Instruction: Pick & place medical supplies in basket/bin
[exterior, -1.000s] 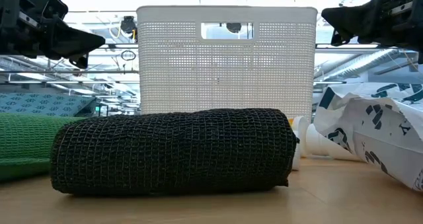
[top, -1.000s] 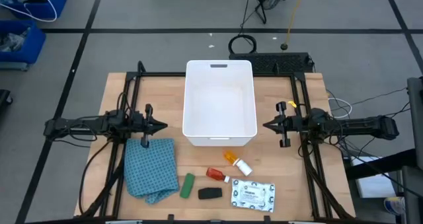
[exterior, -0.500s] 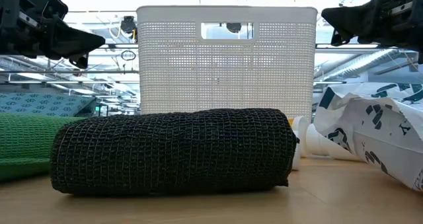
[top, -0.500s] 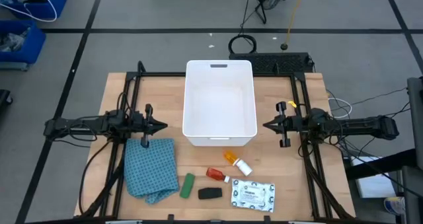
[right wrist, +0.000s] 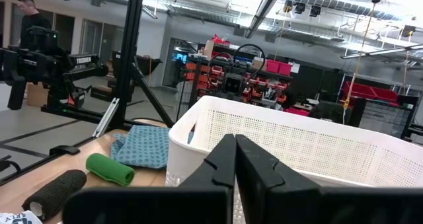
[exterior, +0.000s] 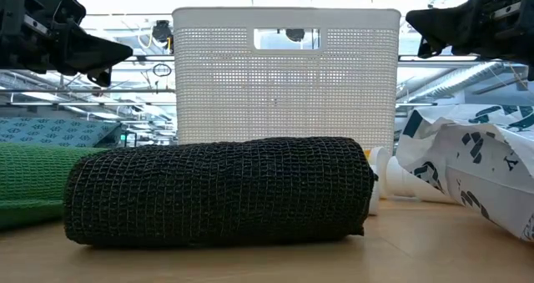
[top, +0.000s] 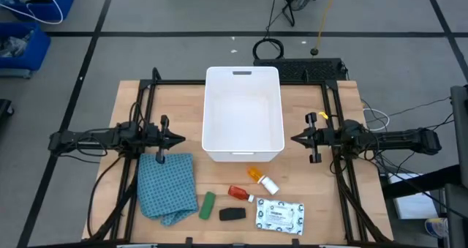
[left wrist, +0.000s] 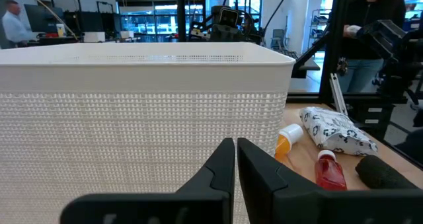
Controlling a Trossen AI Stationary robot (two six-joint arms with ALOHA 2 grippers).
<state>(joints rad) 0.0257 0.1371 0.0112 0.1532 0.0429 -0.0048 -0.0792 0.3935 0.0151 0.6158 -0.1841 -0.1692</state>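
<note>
The white tub (top: 243, 113) stands in the table's middle, handle slot at its far short side. Near of it lie the orange pill bottle with white cap (top: 262, 180), the red-and-white tube (top: 240, 194), the green oblong piece (top: 208, 205), the black oblong piece (top: 232, 214) and the flat white printed packet (top: 279, 216), all resting flat on the wood. My left gripper (top: 181, 139) hovers shut left of the tub; its fingers show in the left wrist view (left wrist: 235, 156). My right gripper (top: 294, 139) hovers shut right of the tub, also seen from its wrist (right wrist: 235, 151).
A blue checked cloth (top: 167, 186) lies crumpled at the table's near left, beside the green piece. Black frame rails (top: 145, 102) run along both table sides. People stand in the room beyond (left wrist: 370, 32). Bare wood lies left and right of the tub.
</note>
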